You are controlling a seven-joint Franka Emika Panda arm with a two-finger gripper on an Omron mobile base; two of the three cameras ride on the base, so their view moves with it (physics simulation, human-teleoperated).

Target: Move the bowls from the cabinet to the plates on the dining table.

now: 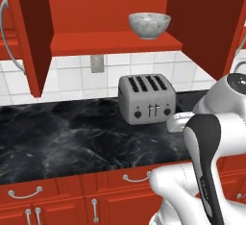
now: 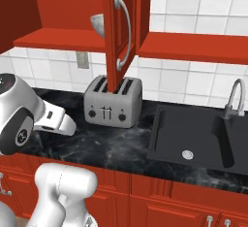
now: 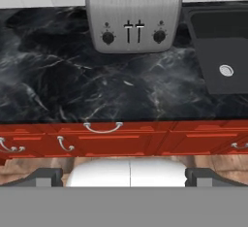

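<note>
The red cabinet (image 1: 110,43) stands with its doors swung open. A mottled white-grey bowl (image 1: 149,24) sits upright on the cabinet's lower shelf, toward the right; in the right base view one open door (image 2: 115,32) hides all but the bowl's edge (image 2: 98,25). My gripper (image 3: 125,178) is open with nothing between its fingertips (image 3: 46,177), which stand far apart. It hangs low in front of the counter, well below the bowl, looking down at the counter and drawer fronts. The plates and the dining table are out of view.
A silver four-slot toaster (image 1: 146,98) stands on the black marble counter (image 1: 67,142) right under the bowl. A black sink (image 2: 203,136) with a faucet (image 2: 235,97) lies to the right. Red drawer fronts (image 3: 101,141) run below the counter edge.
</note>
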